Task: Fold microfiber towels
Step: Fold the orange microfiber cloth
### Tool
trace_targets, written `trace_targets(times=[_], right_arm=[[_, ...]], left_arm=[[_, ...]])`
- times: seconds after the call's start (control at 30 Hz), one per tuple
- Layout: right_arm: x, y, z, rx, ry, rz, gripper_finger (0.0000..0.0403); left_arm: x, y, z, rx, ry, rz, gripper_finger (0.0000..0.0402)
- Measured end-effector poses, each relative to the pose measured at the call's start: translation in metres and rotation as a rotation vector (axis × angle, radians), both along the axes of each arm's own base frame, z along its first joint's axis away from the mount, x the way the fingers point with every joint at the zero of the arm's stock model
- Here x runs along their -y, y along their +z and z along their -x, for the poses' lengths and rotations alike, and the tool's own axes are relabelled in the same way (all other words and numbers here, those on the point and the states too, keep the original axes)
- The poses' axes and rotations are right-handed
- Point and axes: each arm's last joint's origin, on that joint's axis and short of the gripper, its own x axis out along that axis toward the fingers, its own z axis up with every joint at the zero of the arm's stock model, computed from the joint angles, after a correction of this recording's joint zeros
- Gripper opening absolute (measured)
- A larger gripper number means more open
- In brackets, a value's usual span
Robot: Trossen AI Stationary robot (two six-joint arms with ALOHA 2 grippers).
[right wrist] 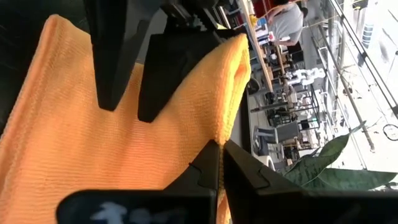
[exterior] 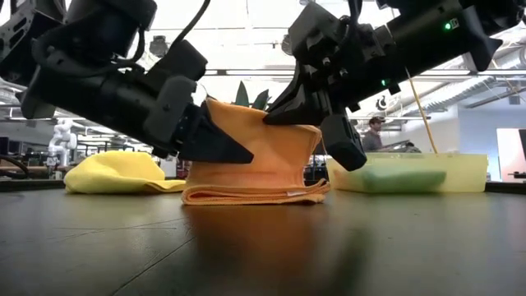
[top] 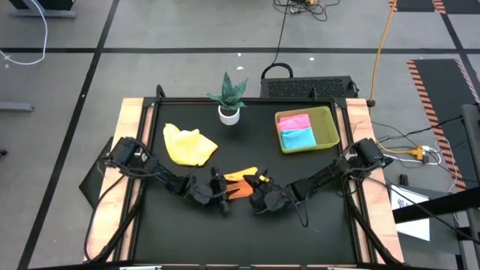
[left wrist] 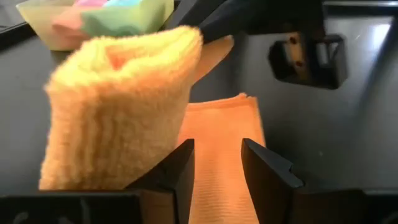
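In the high view, near the lower centre of the frame, we see the orange towel [top: 241,182] on the dark desk [top: 315,217], but both arms cover most of it, so its shape is hard to read there. The low view shows it better: the bottom part lies folded flat on the desk, and one edge is lifted up between the two arms. The right gripper [right wrist: 221,152] has its fingers pressed together on this raised edge; the right wrist view shows the fabric pinched between them. The left gripper [left wrist: 217,163] has its fingers spread, with flat orange cloth visible between them, and we cannot see that they hold anything.

The yellow towel [top: 189,145] lies crumpled in the left middle of the high view, well apart from the grippers. The pink towel [top: 294,121] and the light blue towel [top: 299,137] lie in the yellow-green tray [top: 327,127] at the upper right; in the low view the tray wall hides them mostly. A potted plant [top: 229,98] stands at the upper centre. A person is visible far behind in the low view, partly hidden.
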Motion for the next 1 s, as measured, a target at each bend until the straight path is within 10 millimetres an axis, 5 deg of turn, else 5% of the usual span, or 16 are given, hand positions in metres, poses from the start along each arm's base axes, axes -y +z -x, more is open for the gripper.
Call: trace_targets(times=[0.27, 0.67, 1.0], right_arm=[[0.008, 0.000, -0.003, 0.000, -0.023, -0.003, 0.0004], [0.047, 0.000, -0.013, 0.002, -0.135, -0.006, 0.0004], [0.041, -0.001, -0.011, 0.010, -0.126, -0.033, 0.0004]], left_arm=[[-0.013, -0.003, -0.003, -0.031, 0.042, -0.010, 0.0133], [-0.010, -0.013, 0.000, -0.100, -0.021, 0.024, 0.0133], [-0.001, -0.037, -0.003, -0.061, -0.077, 0.048, 0.0133]])
